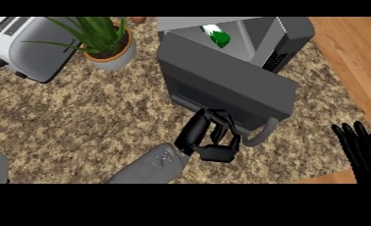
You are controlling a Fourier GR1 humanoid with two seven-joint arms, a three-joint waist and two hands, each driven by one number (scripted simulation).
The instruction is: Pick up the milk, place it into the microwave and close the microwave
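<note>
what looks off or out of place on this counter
Nothing spilled or broken. The microwave door stands partly open with the milk inside, the left hand at its lower edge.

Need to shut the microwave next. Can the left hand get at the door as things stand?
Probably yes. The left hand is already at the open door, fingers curled near its handle, with nothing between them. The milk sits inside the microwave, seemingly clear of the door's swing.

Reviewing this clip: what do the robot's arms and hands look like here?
The left forearm is a smooth grey, rounded shell. The left hand is glossy black with segmented fingers. The right hand is equally black; only its slender fingers show at the right edge. No cables are visible, but the left forearm has a small marking near the wrist.
</note>
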